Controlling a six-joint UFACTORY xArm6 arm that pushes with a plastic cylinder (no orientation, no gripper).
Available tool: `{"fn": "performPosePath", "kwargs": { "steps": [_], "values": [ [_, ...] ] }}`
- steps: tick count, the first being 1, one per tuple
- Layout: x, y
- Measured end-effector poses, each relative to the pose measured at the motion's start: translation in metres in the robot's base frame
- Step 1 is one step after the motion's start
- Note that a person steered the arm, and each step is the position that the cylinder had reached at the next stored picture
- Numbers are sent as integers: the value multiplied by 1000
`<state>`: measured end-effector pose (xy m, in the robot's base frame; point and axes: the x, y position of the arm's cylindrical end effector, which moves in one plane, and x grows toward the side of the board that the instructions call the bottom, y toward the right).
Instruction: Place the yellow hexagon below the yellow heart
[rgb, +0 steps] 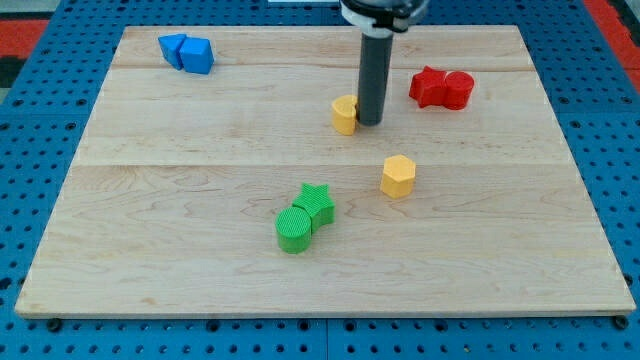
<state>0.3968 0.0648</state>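
Camera view
Surface: a pale wooden board (200, 180) made of joined planks fills most of the view; it lies on a blue pegboard (40, 120) with rows of holes, seen along every edge.
Room: a strip of red (612, 18) shows at the view's top right corner; a red patch with dark and grey things shows at the top left corner.
Rod: a straight dark rod (373, 75) comes down from the view's top centre; there is no gripper on it, so no jaw state can be told.
My tip: my tip (370, 122) rests on the board, touching or just beside the right side of the yellow heart (345, 115).
Yellow heart: it sits slightly above the board's middle, to the left of my tip.
Yellow hexagon: the yellow hexagon (398, 176) stands upright near the board's centre, below my tip and slightly to its right, apart from it; it also lies below and to the right of the yellow heart, not touching it.
Green pair: a green star (317, 203) and a green cylinder (294, 229) touch each other, left of and below the hexagon.
Blue pair: 2 blue blocks (187, 52), pressed together, sit at the board's top left.
Red pair: 2 red blocks (441, 88), touching, lie to the right of the rod.
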Motion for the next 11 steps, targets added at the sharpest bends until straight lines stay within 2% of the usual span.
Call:
{"fn": "performPosePath", "kwargs": {
  "steps": [1, 2, 3, 4, 5, 9, 11],
  "values": [
    [73, 34],
    [129, 64],
    [130, 102],
    [181, 114],
    [220, 100],
    [135, 21],
    [131, -17]
  ]
}}
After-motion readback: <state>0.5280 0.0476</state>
